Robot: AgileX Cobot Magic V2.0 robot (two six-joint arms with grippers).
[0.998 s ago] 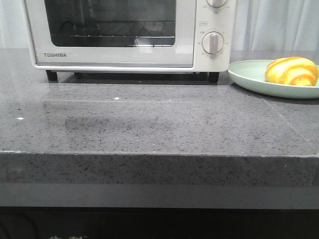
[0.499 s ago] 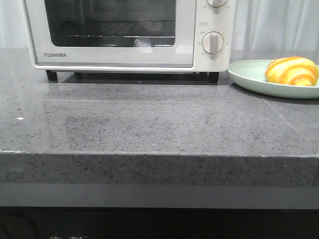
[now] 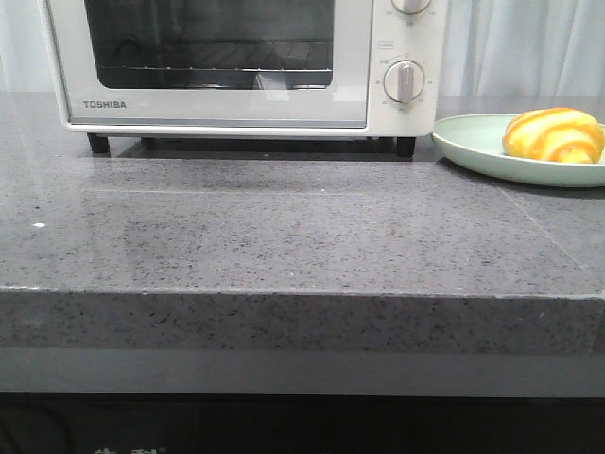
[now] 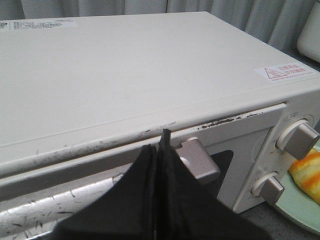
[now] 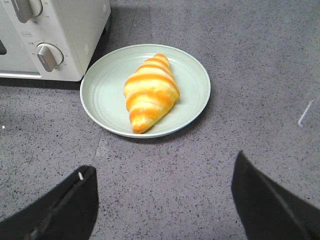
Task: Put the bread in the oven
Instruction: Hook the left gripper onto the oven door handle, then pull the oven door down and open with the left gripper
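The bread (image 3: 554, 135) lies on a pale green plate (image 3: 473, 147) at the right of the counter; it also shows in the right wrist view (image 5: 150, 93). The white TOSHIBA oven (image 3: 217, 112) stands at the back left with its door closed. My left gripper (image 4: 162, 142) is shut and empty, above the oven's top front edge, its tips just over the silver door handle (image 4: 200, 160). My right gripper (image 5: 162, 175) is open and empty above the counter, short of the plate (image 5: 100, 97). Neither gripper shows in the front view.
The oven's dials (image 3: 405, 81) face forward beside the plate. The grey stone counter (image 3: 302, 236) has a front edge close to the camera. A pale curtain (image 3: 520, 47) hangs behind.
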